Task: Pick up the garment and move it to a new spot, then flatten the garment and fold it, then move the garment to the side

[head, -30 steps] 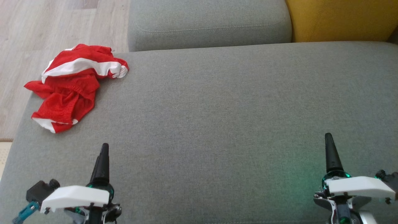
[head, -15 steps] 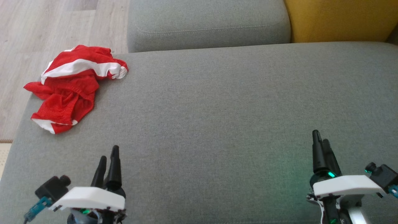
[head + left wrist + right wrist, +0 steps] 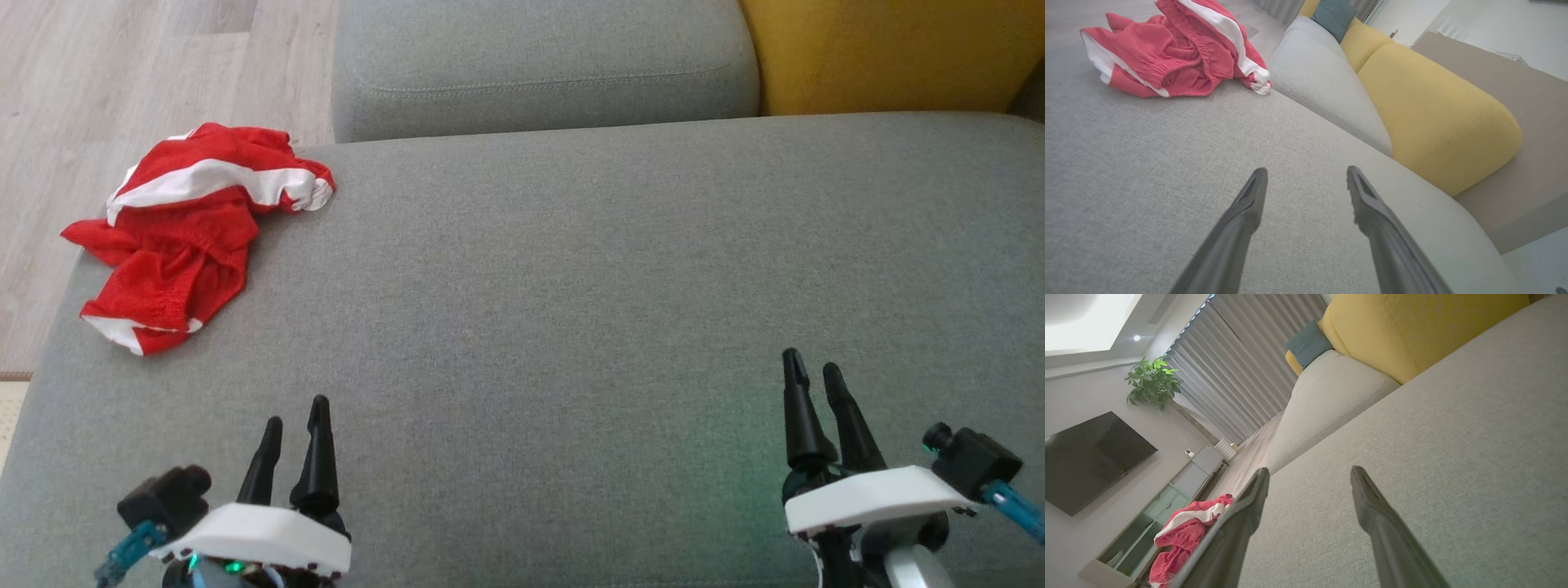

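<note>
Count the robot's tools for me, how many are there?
2. The left tool is at the head view's lower left, the right tool at its lower right, both open over the grey sofa seat.

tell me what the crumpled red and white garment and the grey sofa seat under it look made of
The crumpled red and white garment looks like a thin, soft knit, perhaps synthetic sports mesh: matte, limp folds, a gathered elastic waistband. The grey sofa seat cushion looks like matte woven upholstery fabric: a fine flecked weave shows up close.
</note>
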Motion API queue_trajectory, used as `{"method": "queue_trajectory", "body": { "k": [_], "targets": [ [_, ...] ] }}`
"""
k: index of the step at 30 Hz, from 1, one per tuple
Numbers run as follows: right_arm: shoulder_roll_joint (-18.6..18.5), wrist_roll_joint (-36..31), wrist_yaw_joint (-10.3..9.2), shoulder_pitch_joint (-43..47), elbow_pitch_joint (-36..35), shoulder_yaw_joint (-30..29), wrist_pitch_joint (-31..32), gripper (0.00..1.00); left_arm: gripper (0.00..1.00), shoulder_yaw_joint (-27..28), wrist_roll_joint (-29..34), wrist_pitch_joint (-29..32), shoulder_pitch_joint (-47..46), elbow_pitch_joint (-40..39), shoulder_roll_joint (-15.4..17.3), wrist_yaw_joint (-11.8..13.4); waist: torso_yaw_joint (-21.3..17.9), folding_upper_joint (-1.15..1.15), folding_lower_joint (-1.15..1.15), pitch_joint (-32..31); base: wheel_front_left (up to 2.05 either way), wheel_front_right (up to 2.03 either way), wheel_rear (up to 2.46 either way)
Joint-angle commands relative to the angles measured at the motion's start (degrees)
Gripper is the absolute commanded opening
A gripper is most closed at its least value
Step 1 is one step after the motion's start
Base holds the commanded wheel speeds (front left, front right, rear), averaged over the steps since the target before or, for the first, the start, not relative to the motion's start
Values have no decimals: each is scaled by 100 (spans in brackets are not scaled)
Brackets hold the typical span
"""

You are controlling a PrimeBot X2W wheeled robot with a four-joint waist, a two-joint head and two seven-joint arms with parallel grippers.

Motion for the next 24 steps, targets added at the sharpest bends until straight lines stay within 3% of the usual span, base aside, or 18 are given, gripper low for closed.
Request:
{"method": "queue_trajectory", "body": {
  "k": [1, 24],
  "targets": [
    [-42, -191, 29, -189, -241, 122, -86, 100, 100, 91, 198, -79, -162, -243, 83, 37, -3, 0, 0, -4, 0, 0, 0],
    [-52, -1862, 37, -204, -259, 483, -475, 100, 100, -57, 1801, -464, 122, -444, 226, 389, -23, 0, 0, -80, 0, 0, 0]
  ]
}}
